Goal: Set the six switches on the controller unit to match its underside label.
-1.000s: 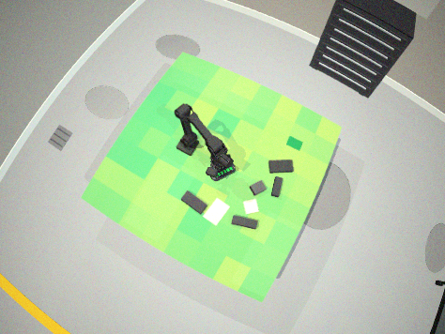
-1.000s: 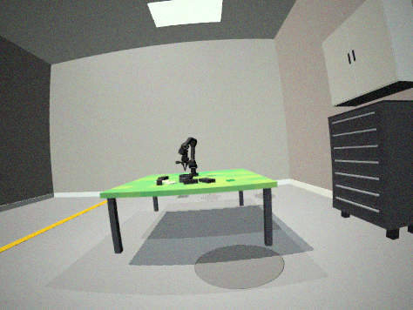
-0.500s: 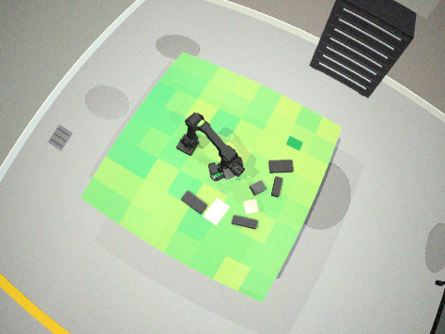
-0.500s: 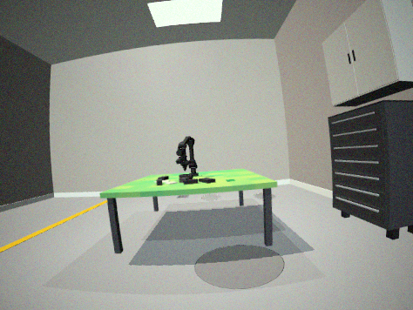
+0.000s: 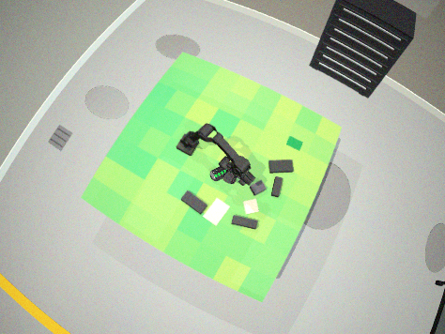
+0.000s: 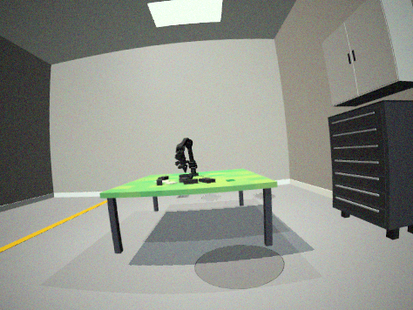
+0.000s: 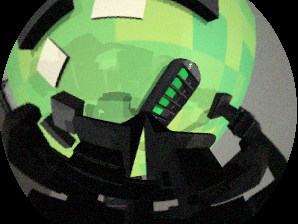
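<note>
Pressing a rocker looks like the step in hand; keep the pincer (image 5: 230, 175) (image 6: 185, 169) (image 7: 145, 113) pressed together on nothing, as it is now, and use its closed tips as one blunt point. Line up over one end of one switch, come down straight and lightly, then lift clear before shifting along — a slanted push could catch the neighbouring rocker or slew the unit. The label isn't in sight, so I can't say which ends need pressing.

Left to right in the top view: a dark block (image 5: 193, 202) lies toward 7 o'clock of the controller unit (image 5: 219, 177) (image 6: 186, 177) (image 7: 172, 92), which sits on the table (image 5: 141, 94) (image 6: 131, 191), switches up. Its left end peeks out; the right runs under the pincer. The long axis goes roughly 8 to 2 o'clock there. From the wrist it runs 7 to 1 — rounded, marked end toward 1, near end by the tips. Touching or not, I can't tell.
</note>
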`<state>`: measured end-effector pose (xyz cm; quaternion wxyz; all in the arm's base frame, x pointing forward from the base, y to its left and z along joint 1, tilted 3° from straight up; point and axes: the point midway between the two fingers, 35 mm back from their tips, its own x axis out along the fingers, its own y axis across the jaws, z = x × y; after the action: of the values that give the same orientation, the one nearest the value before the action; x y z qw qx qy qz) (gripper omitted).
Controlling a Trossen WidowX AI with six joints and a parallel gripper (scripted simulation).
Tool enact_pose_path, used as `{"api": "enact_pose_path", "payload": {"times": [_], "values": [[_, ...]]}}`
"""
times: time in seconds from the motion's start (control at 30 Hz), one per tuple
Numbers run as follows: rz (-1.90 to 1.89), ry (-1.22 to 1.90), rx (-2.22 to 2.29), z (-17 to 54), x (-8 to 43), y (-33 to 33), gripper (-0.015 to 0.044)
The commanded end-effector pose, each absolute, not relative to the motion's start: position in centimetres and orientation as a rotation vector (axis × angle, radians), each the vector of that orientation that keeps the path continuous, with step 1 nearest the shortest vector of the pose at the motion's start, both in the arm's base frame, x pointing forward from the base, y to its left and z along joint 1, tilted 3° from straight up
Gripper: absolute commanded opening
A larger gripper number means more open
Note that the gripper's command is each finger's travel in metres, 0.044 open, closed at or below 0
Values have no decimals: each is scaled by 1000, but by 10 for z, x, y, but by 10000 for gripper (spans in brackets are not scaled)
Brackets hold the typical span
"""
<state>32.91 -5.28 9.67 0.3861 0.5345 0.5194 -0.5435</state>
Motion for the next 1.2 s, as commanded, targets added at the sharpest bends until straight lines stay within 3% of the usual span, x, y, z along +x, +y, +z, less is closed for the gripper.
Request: {"api": "enact_pose_path", "payload": {"times": [0.0,0.63,1.17], "values": [[-1713,1180,1567,89,347,-45,0],[-1701,1170,1565,90,344,-46,0],[-1504,882,1657,107,264,-60,0]]}}
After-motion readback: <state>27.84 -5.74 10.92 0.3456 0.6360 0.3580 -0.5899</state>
